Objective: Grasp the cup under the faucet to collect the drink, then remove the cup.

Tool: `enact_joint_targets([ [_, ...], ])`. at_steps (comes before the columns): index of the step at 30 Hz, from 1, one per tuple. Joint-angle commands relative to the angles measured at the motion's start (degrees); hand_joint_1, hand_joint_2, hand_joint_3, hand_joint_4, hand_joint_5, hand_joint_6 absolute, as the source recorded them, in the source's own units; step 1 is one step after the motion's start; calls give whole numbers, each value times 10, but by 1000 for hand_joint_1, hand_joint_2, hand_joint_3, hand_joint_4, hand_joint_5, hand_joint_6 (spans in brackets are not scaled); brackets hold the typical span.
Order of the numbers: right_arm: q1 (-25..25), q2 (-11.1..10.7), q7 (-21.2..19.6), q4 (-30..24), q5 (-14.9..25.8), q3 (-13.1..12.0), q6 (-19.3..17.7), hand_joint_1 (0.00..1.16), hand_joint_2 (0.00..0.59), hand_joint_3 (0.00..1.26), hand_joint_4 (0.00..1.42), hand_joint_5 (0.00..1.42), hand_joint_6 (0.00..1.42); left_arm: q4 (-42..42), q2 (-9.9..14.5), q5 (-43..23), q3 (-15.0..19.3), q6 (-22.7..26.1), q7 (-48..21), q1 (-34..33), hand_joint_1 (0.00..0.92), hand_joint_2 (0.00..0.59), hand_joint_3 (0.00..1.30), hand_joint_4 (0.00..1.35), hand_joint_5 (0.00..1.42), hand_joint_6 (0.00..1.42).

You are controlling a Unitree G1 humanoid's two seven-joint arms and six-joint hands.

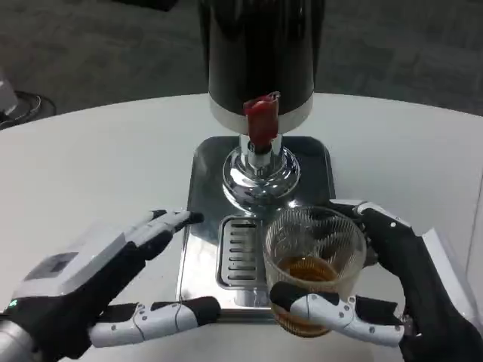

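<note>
- At 5 o'clock from the faucet, a ribbed glass cup holding amber drink sits gripped by the right hand, fingers wrapped around its sides.
- At 9 o'clock of the cup, the left hand hovers beside the steel drip tray, fingers spread, holding nothing.

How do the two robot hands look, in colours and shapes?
The left robot hand has a flat white back plate with a grey rectangular marking, a black palm, and white fingers with black tips. The right robot hand looks mostly black, with white segments on its fingers. A small green light shows near the left wrist.
</note>
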Motion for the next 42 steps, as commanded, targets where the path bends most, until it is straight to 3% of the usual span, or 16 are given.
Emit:
enact_joint_targets([
  [1, 2, -4, 6, -20, 8, 0, -13, 1047, 133, 1022, 1077, 1023, 649, -25, 6, 15, -13, -4, -12, 11, 0, 74, 61, 0, 0, 121],
  [9, 13, -14, 17, -30, 21, -10, -16, 1047, 133, 1022, 1064, 1023, 650, -87, 1, 74, -29, 22, -23, 45, 0, 73, 1, 0, 0, 63],
  [16, 24, -26, 27, -42, 29, -18, -16, 1047, 133, 1022, 1064, 1023, 650, -142, -17, 123, -39, 60, -31, 89, 0, 68, 0, 0, 0, 13],
  [27, 63, -38, 39, -76, 44, -32, -13, 1047, 133, 1022, 1064, 1023, 650, -177, -49, 140, -21, 75, -27, 141, 0, 68, 0, 0, 0, 10],
  [42, 85, -38, 48, -97, 45, -31, -8, 1044, 141, 1022, 1063, 1023, 650, -188, -58, 145, -13, 84, -29, 157, 0, 71, 0, 0, 0, 9],
])
